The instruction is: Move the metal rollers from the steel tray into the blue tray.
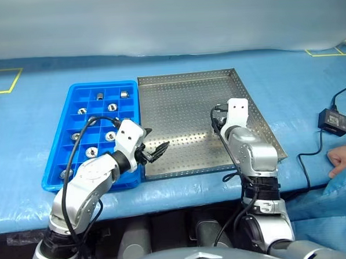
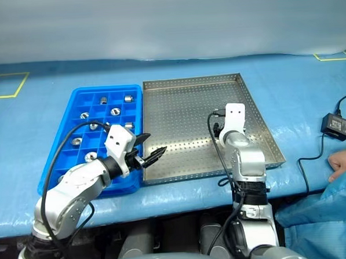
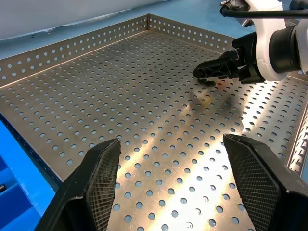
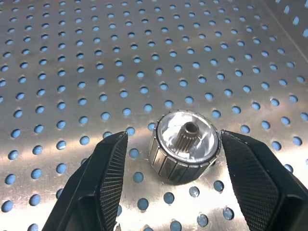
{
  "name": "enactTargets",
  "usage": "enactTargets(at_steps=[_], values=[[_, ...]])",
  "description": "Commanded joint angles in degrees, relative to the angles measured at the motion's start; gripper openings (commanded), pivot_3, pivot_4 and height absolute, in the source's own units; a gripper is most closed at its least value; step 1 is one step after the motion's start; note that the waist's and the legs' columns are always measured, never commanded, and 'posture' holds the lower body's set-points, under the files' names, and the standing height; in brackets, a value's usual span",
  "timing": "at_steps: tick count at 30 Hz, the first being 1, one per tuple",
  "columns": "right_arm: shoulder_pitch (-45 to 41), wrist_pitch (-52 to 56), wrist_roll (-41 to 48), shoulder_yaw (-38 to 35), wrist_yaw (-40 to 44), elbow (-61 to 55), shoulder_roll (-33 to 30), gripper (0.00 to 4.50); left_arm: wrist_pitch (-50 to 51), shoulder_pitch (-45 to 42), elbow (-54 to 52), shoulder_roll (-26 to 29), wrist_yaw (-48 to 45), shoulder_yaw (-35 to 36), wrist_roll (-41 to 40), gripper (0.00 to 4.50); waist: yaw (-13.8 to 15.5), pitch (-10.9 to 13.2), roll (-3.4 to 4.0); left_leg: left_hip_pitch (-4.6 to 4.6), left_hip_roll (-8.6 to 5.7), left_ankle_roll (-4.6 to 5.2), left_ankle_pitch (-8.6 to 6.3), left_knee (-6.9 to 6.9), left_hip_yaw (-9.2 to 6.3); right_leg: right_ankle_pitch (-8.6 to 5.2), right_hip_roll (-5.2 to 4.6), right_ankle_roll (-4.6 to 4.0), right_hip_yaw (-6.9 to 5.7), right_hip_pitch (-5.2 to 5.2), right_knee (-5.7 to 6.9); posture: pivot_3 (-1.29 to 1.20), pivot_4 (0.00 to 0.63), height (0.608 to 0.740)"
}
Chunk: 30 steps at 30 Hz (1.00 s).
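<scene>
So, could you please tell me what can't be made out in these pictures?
- Right pincer and the shiny silver metal roller between its fingers: in the head views the right arm's own wrist covers them.
- Near compartments of the bright blue plastic grid tray: the left arm and its cable cover them in the head views.
- Whether the right fingers touch the roller: right wrist view shows gaps, too close to call.
- The perforated steel tray: edges cut off in both wrist views.

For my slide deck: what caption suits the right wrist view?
Right gripper with open jaws straddling a metal roller standing on the perforated steel tray.
</scene>
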Motion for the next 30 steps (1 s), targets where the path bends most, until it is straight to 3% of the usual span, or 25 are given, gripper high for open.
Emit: enactTargets(at_steps=[1, 3, 8, 19, 21, 26, 30], values=[[-1.8, -1.0, 0.9, -1.6, -1.4, 0.0, 0.9, 3.26, -1.1, 0.2, -1.3, -0.5, -0.1, 0.3, 0.3, 3.73, 0.0, 0.0, 0.0, 0.0, 0.0, 0.0, 0.0, 0.02, 0.0, 0.0, 0.0, 0.0, 0.0, 0.0, 0.01, 0.07, 0.15, 0.74], [-2.2, -2.0, 1.1, -2.1, -1.7, 0.9, 1.3, 3.26, -1.0, 0.2, -1.4, -0.6, -0.1, 0.3, 0.4, 3.73, 0.0, 0.0, 0.0, 0.0, 0.0, 0.0, 0.0, 0.02, 0.0, 0.0, 0.0, 0.0, 0.0, 0.0, 0.02, 0.07, 0.15, 0.74], [-2.8, -3.0, 1.5, -2.2, -2.0, 2.2, 1.2, 2.04, -0.5, 0.7, -1.8, -0.5, -0.1, 0.6, 0.4, 3.73, -0.3, 0.0, 0.01, 0.0, 0.0, 0.01, 0.0, 0.01, -0.01, 0.0, 0.0, 0.0, 0.0, 0.0, 0.02, 0.08, 0.15, 0.74], [-3.0, -5.8, 2.4, -0.2, -0.1, 1.5, 1.5, 1.73, 0.3, 2.4, -2.7, -0.3, 0.5, 1.5, 0.4, 3.73, -0.7, 0.0, 0.01, -0.01, 0.0, 0.01, 0.0, 0.0, -0.01, 0.0, 0.0, 0.0, 0.0, -0.01, 0.02, 0.08, 0.15, 0.74], [-2.4, -6.1, 3.7, 2.4, 3.9, -1.3, 1.1, 1.73, 1.2, 3.1, -3.5, 0.1, 1.0, 2.9, 0.0, 3.73, -0.9, 0.0, 0.02, -0.02, 0.0, 0.01, 0.0, -0.01, -0.01, 0.0, 0.0, 0.0, 0.01, -0.02, 0.02, 0.08, 0.15, 0.74], [-1.2, -0.6, 13.9, 14.2, 23.7, -14.2, -3.9, 1.73, 5.7, 7.5, -7.8, 2.8, 4.6, 10.5, 0.7, 3.73, -1.5, 0.0, 0.04, 0.06, 0.05, 0.01, 0.0, -0.12, -0.08, -0.02, 0.02, -0.02, 0.03, -0.07, 0.05, 0.09, 0.15, 0.74], [-1.9, -0.6, 17.8, 20.4, 30.7, -18.8, -5.8, 1.73, 6.8, 10.6, -11.3, 3.5, 5.9, 17.4, 0.2, 3.73, -1.1, 0.0, 0.03, 0.07, 0.07, 0.01, 0.0, -0.17, -0.23, -0.06, 0.03, -0.08, -0.05, -0.07, 0.05, 0.12, 0.15, 0.74]])
